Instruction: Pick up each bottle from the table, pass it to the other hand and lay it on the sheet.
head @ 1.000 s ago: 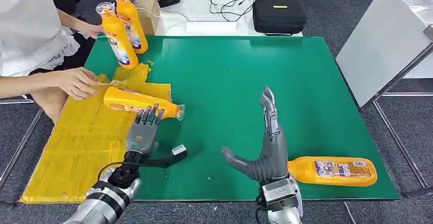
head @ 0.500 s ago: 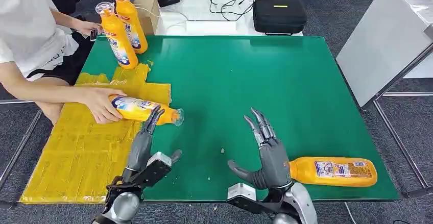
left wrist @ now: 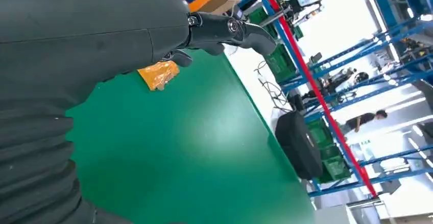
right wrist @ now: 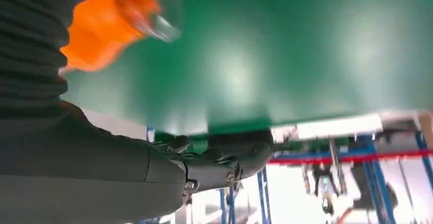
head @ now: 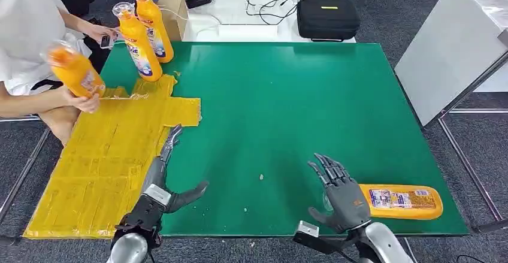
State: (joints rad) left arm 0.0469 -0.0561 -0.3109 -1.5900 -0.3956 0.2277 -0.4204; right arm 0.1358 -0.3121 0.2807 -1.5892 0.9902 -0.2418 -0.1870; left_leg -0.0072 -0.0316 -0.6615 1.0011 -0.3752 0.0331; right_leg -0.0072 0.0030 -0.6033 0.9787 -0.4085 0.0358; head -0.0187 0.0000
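At the lower right of the head view I see the right hand (head: 342, 196) low over the green table (head: 287, 107), fingers spread wide and holding nothing, its back toward the camera. Just beside it, to its right, one orange bottle (head: 400, 201) lies on its side near the table's front edge, label up; I cannot tell whether the hand touches the bottle's cap end. In the right wrist view the same bottle (right wrist: 110, 22) appears as a blurred orange shape with a clear cap, close to the wrist cover.

At the lower left, the left hand (head: 165, 182) sits at the boundary between the yellow sheet (head: 102, 161) and the bare green surface, fingers straight and pointing up-frame, thumb held out to the right, empty. The left wrist view shows its dark fingers (left wrist: 230, 30) extended above the table with nothing between them.

At the upper left, two upright bottles (head: 144, 32) stand together at the table's far left corner, just above the sheet's top edge. Left of them, a person's hand (head: 81, 100) holds a third bottle (head: 73, 70) off the table, motion-blurred, at the sheet's left margin.

Beyond the far edge, a black case (head: 327, 17) and cables rest on a white table (head: 239, 17).
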